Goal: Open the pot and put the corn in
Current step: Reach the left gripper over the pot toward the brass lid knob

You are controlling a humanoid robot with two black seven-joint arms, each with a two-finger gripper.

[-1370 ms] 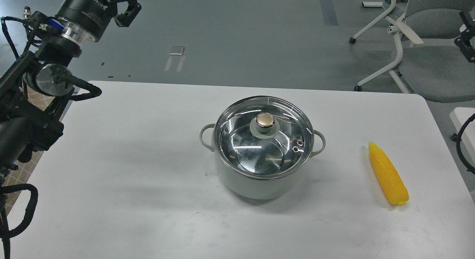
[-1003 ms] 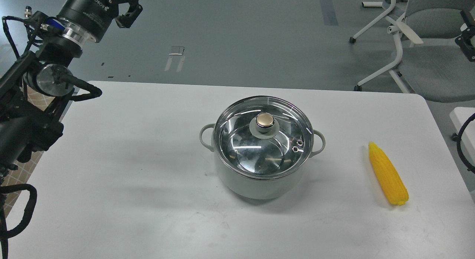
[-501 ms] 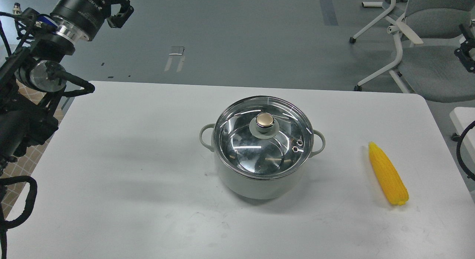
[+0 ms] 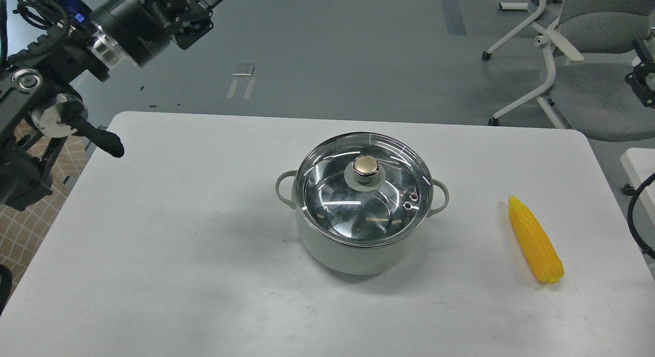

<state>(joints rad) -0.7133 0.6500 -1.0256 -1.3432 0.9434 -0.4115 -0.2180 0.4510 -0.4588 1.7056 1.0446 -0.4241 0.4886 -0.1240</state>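
Observation:
The pale grey-green pot (image 4: 353, 254) stands in the middle of the white table (image 4: 179, 234), closed by its glass lid (image 4: 327, 193) with a brass-coloured knob (image 4: 365, 165). The yellow corn (image 4: 535, 242) lies on the table to the right of the pot, apart from it, thick end toward me. My left gripper (image 4: 204, 12) is high at the top left, beyond the table's far edge, far from the pot; its jaws stand apart and hold nothing. My right gripper (image 4: 642, 83) is a small dark part at the right edge, off the table.
Office chairs (image 4: 588, 65) stand on the grey floor beyond the table's far right corner. A black cable (image 4: 633, 219) hangs by the table's right edge. My left arm's joints (image 4: 56, 116) hang over the table's far left corner.

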